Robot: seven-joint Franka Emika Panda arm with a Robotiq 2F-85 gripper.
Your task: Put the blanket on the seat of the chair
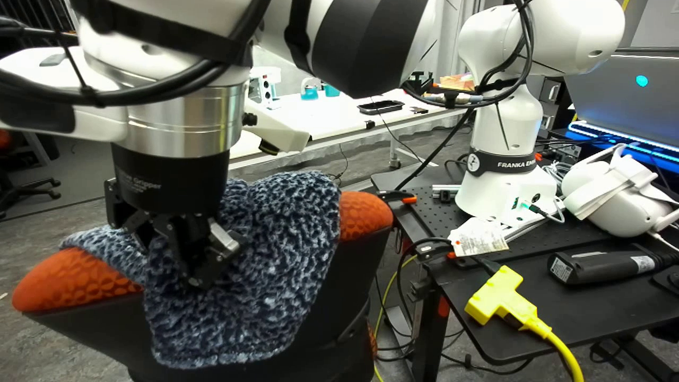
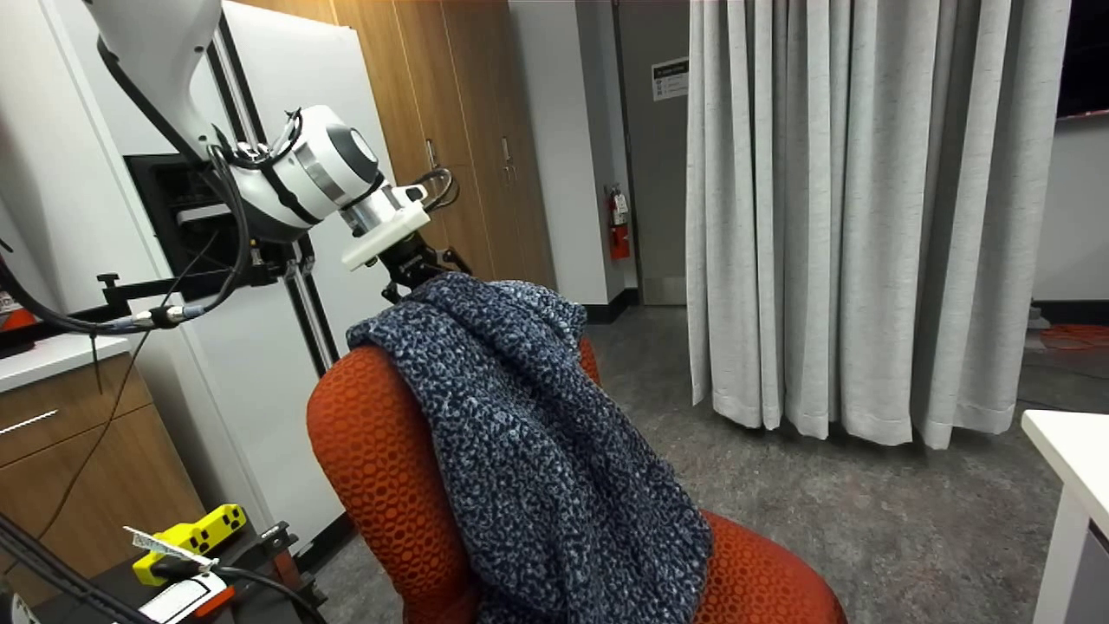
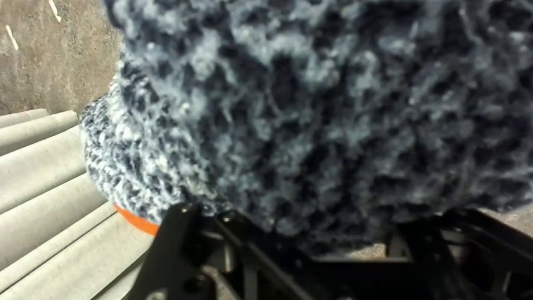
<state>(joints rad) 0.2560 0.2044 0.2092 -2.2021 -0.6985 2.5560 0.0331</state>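
Note:
The blanket (image 1: pixel 276 254), dark navy with white speckles, is draped over the top of the chair back. It also shows in an exterior view (image 2: pixel 537 433), hanging down the front onto the seat (image 2: pixel 762 581). The chair has an orange-red back (image 2: pixel 381 451) and a black rear shell (image 1: pixel 79 329). My gripper (image 1: pixel 180 260) points down at the top of the chair back, against the blanket. In the wrist view, its fingers (image 3: pixel 329 233) are partly open with blanket in front and between them. The fingertips are partly hidden by the blanket.
A black table (image 1: pixel 530 318) beside the chair carries the robot base (image 1: pixel 498 185), a yellow power splitter (image 1: pixel 501 297) and a white headset (image 1: pixel 610 191). Grey curtains (image 2: pixel 849 217) hang behind the chair. A white table edge (image 2: pixel 1074 451) is at the far right.

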